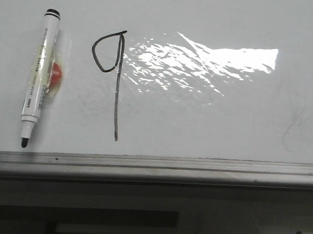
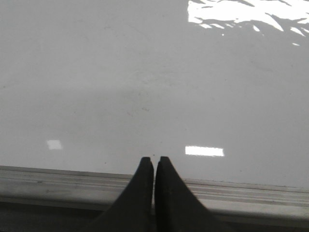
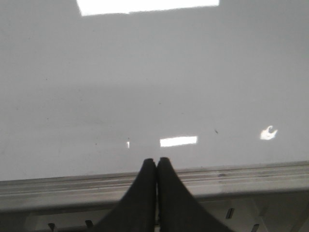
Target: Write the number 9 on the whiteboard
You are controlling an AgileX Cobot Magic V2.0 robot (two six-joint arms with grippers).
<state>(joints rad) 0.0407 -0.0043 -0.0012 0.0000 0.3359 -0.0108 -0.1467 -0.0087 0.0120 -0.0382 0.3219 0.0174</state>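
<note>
A black hand-drawn number 9 point(image 1: 116, 83), a lopsided loop over a long straight tail, stands on the glossy whiteboard point(image 1: 209, 120). To its left a white marker point(image 1: 39, 79) lies flat on the board, uncapped, black tip toward the near rail. Neither gripper appears in the front view. In the left wrist view my left gripper point(image 2: 154, 160) is shut with nothing in it, hanging over the board's grey rail point(image 2: 58, 181). My right gripper point(image 3: 157, 161) is likewise shut and empty above the rail point(image 3: 251, 176) in the right wrist view.
A bright glare patch point(image 1: 212, 59) lies right of the 9. A reddish blob point(image 1: 56, 75) shows beside the marker. Faint grey smudges point(image 1: 292, 129) mark the board's right side. The grey metal rail point(image 1: 154, 166) runs along the near edge, with dark framework below.
</note>
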